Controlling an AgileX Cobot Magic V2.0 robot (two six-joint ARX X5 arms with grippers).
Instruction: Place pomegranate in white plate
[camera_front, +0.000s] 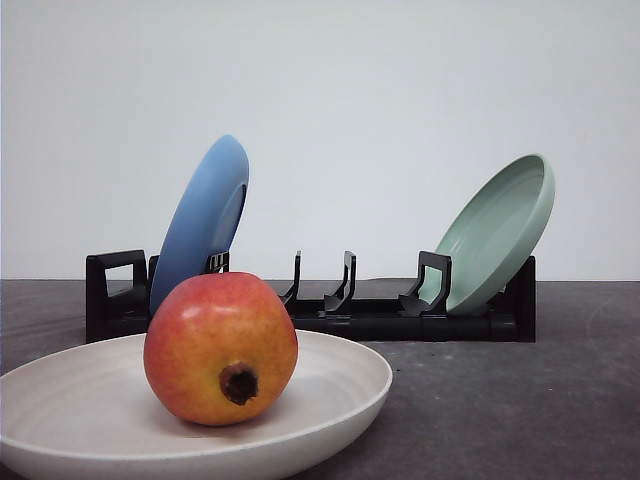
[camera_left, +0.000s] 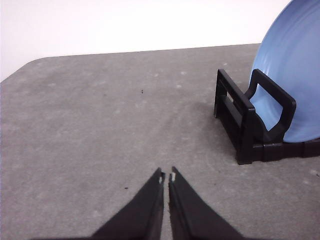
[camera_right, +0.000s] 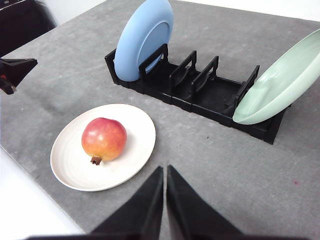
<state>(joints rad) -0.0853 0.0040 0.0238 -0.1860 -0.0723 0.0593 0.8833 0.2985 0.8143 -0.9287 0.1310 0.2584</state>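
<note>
The pomegranate (camera_front: 221, 347), red to orange-yellow with a dark calyx nub facing the camera, rests inside the white plate (camera_front: 340, 375) at the front left of the table. From above, the pomegranate (camera_right: 104, 139) sits a little off the middle of the white plate (camera_right: 135, 127). My right gripper (camera_right: 165, 170) is shut and empty, raised above the table beside the plate. Over bare table near the rack's end, my left gripper (camera_left: 166, 175) is shut with nothing in it.
A black dish rack (camera_front: 360, 310) stands behind the plate, holding a tilted blue plate (camera_front: 203, 215) at its left end and a pale green plate (camera_front: 500, 230) leaning at its right end. The grey table (camera_right: 225, 165) ends near the white plate, at the table edge (camera_right: 30, 170).
</note>
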